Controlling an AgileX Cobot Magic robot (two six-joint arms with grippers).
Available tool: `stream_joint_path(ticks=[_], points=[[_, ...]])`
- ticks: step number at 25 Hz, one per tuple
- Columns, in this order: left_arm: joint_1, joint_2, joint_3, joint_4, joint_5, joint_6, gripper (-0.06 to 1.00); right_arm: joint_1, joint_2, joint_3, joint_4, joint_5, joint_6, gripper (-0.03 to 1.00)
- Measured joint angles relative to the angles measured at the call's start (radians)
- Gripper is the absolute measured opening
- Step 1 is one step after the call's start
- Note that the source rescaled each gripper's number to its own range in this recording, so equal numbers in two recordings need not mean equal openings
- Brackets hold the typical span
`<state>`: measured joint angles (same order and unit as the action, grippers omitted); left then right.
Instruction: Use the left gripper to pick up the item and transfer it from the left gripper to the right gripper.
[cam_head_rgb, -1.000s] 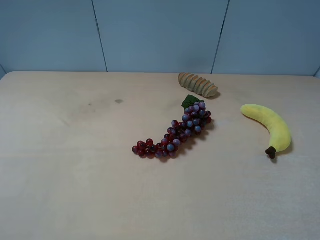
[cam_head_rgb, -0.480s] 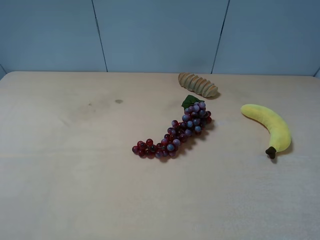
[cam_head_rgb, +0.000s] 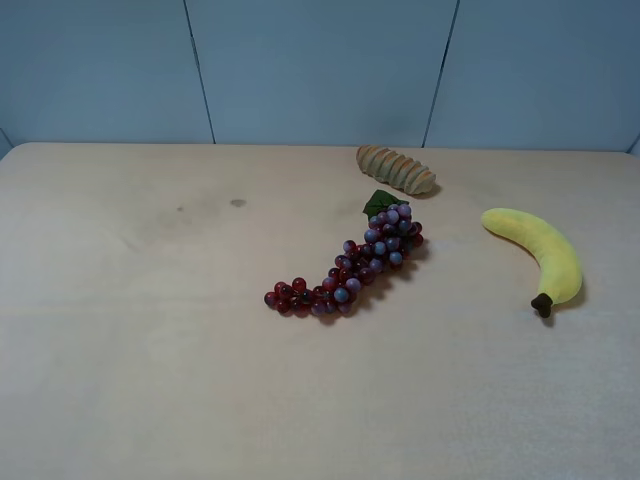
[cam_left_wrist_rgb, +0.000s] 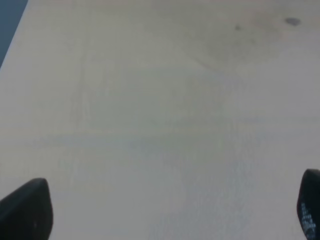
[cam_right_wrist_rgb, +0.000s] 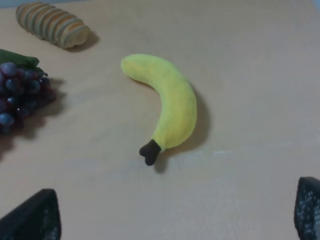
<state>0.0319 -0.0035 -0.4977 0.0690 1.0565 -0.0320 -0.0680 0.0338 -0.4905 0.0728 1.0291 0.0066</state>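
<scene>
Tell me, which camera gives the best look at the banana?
The right wrist view: the banana fills the middle of the picture, dark stem tip clear. The exterior high view shows it whole but smaller, lying on the table's right side. The left wrist view shows only bare tabletop.

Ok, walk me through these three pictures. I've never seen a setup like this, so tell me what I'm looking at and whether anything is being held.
This is a two-armed robot at a table. One picture comes from a camera mounted high, off the arms; neither arm shows in it. On the table lie a toy banana, a grape bunch and a ribbed bread roll.

The other two pictures come from cameras on the wrists. The dark tips at the corners are each tool's fingers, spread wide. The left tool looks down on bare tabletop. The right tool looks at the banana, with the grapes and roll beside it.

Nothing is held yet.
</scene>
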Motion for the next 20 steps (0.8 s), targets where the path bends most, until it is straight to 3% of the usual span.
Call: stream_joint_path(ticks=[7,20], points=[[0.000,0.000,0.000,0.000,0.000,0.000,0.98,0.108,-0.035,0.000,0.001,0.000,0.000,1.00],[0.000,0.000,0.000,0.000,0.000,0.000,0.98,0.116,-0.035,0.000,-0.012,0.000,0.000,1.00]])
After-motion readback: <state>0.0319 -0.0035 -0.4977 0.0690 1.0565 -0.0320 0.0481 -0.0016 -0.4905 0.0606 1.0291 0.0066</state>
